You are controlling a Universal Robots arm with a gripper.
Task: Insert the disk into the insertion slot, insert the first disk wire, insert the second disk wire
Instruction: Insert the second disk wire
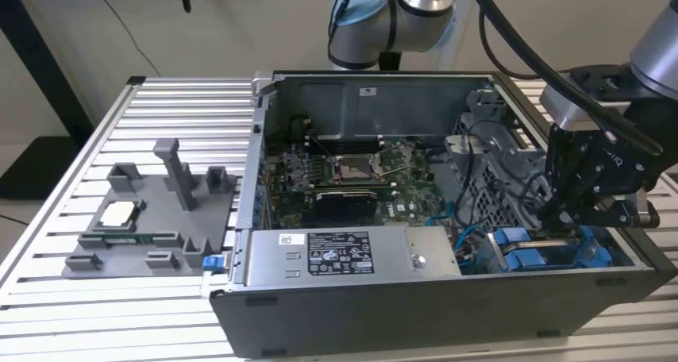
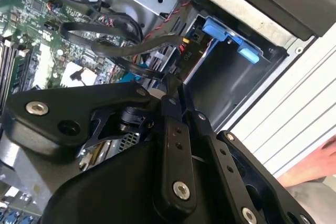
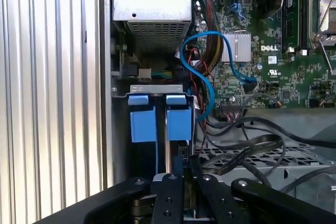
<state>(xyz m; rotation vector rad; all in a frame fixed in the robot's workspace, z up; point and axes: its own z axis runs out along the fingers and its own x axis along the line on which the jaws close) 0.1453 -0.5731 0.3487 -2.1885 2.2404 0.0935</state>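
In the exterior view the open computer case (image 1: pixel 424 314) lies on a slatted aluminium table (image 1: pixel 63 298), and at the case's near corner on the exterior view's right the black gripper (image 1: pixel 567 219) reaches down into the insertion slot (image 1: pixel 551 255), a drive bay lined with blue plastic guides. In the first wrist view the fingers (image 3: pixel 169 192) stand pressed close together just above the two blue tabs of the carrier (image 3: pixel 157 119); whether they pinch anything I cannot tell. The disk itself cannot be made out; only blue carrier parts show in the bay. A bright blue data cable (image 3: pixel 202 77) loops right beside the bay, and a bundle of black cables (image 3: pixel 252 145) lies across the perforated cage next to the fingers, crowding the way in. Just beside the bay along the case's near edge sits the grey labelled power supply (image 1: pixel 339 255). Farther in lies the green motherboard (image 1: pixel 360 171) with its square CPU socket (image 1: pixel 353 167). On the table toward the exterior view's left rests a grey fixture tray (image 1: pixel 148 219). In the second wrist view a person's hand (image 2: pixel 315 163) shows at the table's edge.
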